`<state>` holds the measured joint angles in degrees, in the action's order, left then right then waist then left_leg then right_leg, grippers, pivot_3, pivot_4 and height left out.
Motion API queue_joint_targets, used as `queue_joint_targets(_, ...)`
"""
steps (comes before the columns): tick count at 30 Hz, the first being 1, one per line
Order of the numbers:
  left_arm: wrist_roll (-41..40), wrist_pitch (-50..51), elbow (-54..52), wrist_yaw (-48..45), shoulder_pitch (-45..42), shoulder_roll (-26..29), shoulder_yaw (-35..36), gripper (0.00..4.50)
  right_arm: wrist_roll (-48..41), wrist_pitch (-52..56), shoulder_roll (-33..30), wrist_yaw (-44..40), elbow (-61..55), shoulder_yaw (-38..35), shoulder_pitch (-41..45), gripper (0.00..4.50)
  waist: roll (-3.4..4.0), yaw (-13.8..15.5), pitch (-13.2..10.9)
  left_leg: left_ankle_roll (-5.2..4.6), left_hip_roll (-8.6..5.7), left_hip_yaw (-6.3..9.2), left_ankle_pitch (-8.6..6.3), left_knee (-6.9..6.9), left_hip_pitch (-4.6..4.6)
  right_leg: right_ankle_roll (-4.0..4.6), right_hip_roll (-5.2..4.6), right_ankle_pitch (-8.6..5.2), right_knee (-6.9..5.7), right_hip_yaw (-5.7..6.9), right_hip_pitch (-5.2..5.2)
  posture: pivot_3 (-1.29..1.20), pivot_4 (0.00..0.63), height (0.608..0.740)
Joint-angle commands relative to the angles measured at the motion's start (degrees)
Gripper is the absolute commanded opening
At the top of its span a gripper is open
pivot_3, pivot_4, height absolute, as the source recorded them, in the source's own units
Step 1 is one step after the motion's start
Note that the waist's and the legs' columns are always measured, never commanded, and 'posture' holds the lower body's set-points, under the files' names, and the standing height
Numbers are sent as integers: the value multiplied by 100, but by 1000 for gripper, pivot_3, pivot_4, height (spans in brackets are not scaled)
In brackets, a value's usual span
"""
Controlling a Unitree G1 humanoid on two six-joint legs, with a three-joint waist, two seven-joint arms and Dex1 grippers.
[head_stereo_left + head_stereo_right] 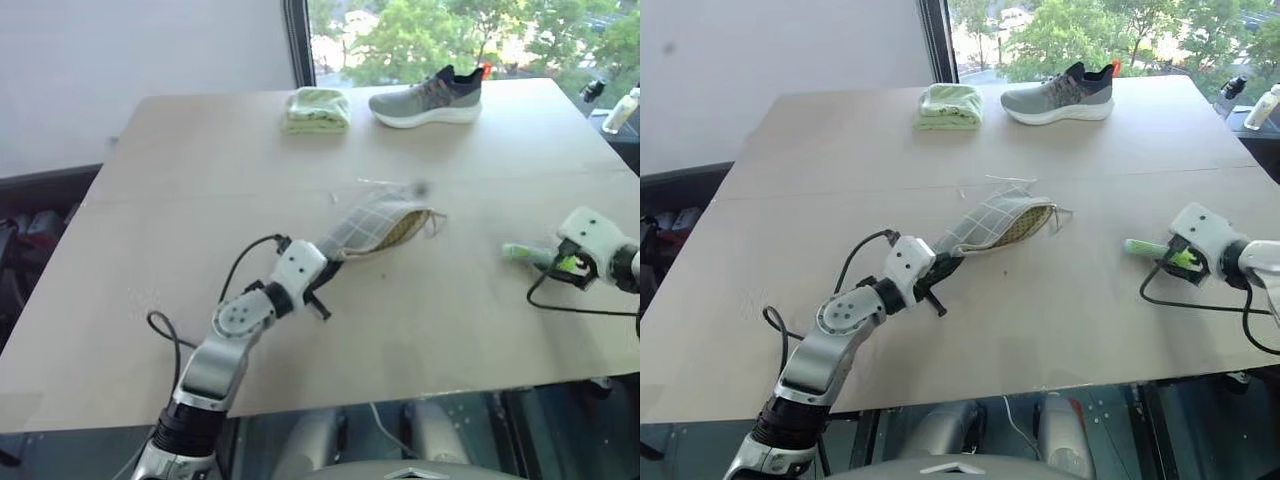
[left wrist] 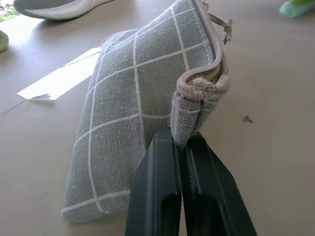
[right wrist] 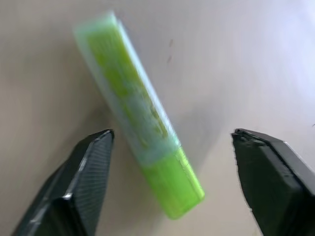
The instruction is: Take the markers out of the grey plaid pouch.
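The grey plaid pouch [image 1: 372, 226] hangs over the middle of the table. My left gripper [image 2: 182, 140] is shut on the pouch's near end. Its open mouth with the tan inner edge [image 1: 408, 228] faces away from the gripper, to the right. Nothing of what is inside can be seen. A green marker [image 3: 138, 113] lies on the table [image 1: 200, 180] at the right. My right gripper [image 3: 172, 133] stands open just over the marker [image 1: 522, 252], one finger [image 3: 88, 167] on each side and neither touching it.
A grey sneaker [image 1: 428, 97] and a folded pale green cloth [image 1: 317, 110] lie at the table's far edge. A white bottle [image 1: 620, 110] stands beyond the far right corner. A black cable [image 1: 580, 306] loops on the table by the right wrist.
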<state>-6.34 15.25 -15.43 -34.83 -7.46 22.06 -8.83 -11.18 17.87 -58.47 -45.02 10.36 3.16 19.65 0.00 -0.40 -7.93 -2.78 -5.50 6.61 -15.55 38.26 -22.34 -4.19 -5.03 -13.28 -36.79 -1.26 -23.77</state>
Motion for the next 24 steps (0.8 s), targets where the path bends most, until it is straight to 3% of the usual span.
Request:
queue_joint_targets(1, -360, 191, -601, -132, 24, -50, -12, 0, -1071, 860, 797, 46, -1260, -358, 396, 3469, 0, 13, 0, 0, 0, 0, 0, -1, 1, 0, 0, 0, 0, 0, 0, 0, 150, 740)
queue_joint_targets(4, -462, 327, -741, -133, 32, -80, -34, 0, -1703, 1528, 1321, 46, -1971, -277, 506, 2613, -4, 6, -2, 1, 8, 5, -1, -6, -2, 1, 4, 0, 3, -6, -1, 0, 150, 740)
queue_joint_targets(9, -592, 458, -887, -202, 74, -37, -52, 0, -1700, 1985, 1895, 217, -2156, -137, 873, 46, -4, 148, -2, 1, -8, 23, -1, 0, -14, 1, 2, 0, 8, 1, -2, 0, 150, 740)
queue_joint_targets(17, -631, 491, -896, -212, 38, -78, -109, 0, -1340, 2321, 1917, -32, -2072, 361, 1070, 46, -4, 121, -2, 1, -11, 26, 0, -1, -15, 2, 0, 0, 8, 10, -4, 0, 150, 740)
queue_joint_targets(24, -615, 468, -809, -178, 24, -130, -75, 0, -1704, 2728, 1806, -222, -2515, 63, 1057, 46, -4, 122, -2, 1, -10, 25, 0, -1, -15, 1, -4, 0, 6, 18, -4, 0, 150, 740)
